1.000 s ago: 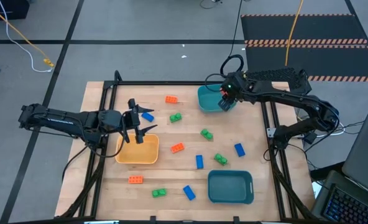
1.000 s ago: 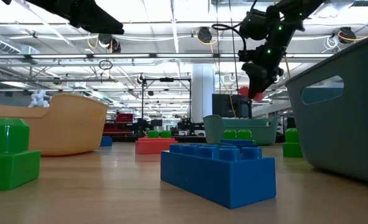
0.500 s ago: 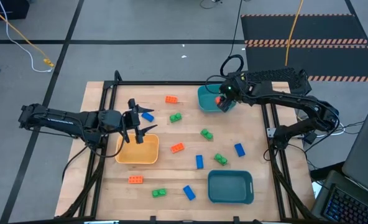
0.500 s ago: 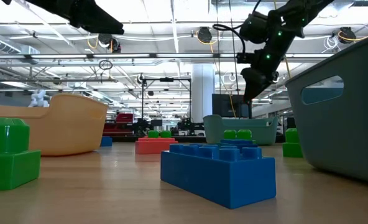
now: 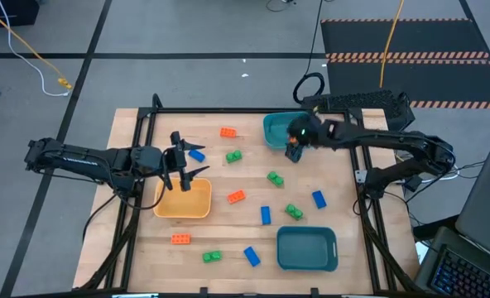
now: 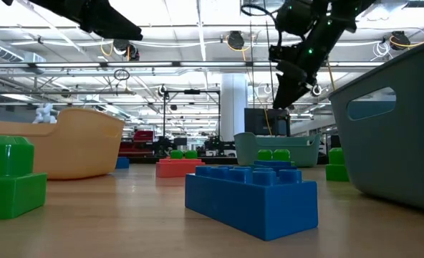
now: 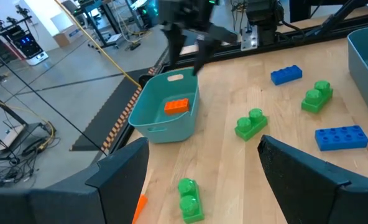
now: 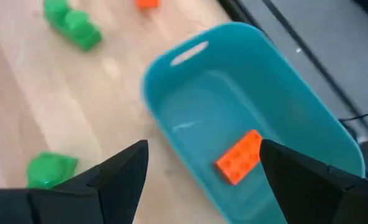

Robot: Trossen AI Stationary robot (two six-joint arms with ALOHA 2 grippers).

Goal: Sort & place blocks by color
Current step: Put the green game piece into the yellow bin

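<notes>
Orange and studded, one small plastic brick lies flat on the floor of the far teal plastic tray, which serves as the landmark here. Right gripper hangs above that tray's near rim, fingers spread and holding nothing. Just beside the tray, toward the left arm's side, a second orange brick rests on the pale wooden table, and a green studded brick lies a little nearer than it. Another green brick sits near the tray's front. Farther from the tray, toward the table's near edge, lie an orange brick, a blue brick, a green brick and a blue brick. Well apart from the far tray, a second teal tray stands at the near edge. Left gripper hovers over the far edge of the yellow tray, well apart from the far teal tray, fingers apart and empty, with a blue brick just beside it.
</notes>
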